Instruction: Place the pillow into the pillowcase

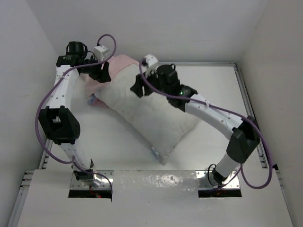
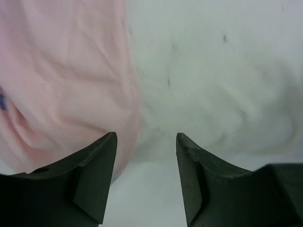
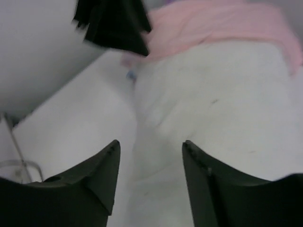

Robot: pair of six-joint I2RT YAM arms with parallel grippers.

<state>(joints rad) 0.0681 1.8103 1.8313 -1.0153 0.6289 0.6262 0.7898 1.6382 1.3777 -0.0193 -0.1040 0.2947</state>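
The white pillow lies diagonally across the table, its far end under the pale pink pillowcase. A small blue tag shows at its near edge. My left gripper is open and empty at the far left, right at the case's edge. In the left wrist view the pink pillowcase and the pillow meet just beyond the open left gripper. My right gripper is open and empty over the pillow's upper part. In the right wrist view the pillow fills the space beyond the open gripper, with the pillowcase behind.
White walls close in the table on the left, back and right. A metal rail runs along the right edge. A bit of printed fabric pokes out left of the pillow. The left gripper's dark body shows in the right wrist view.
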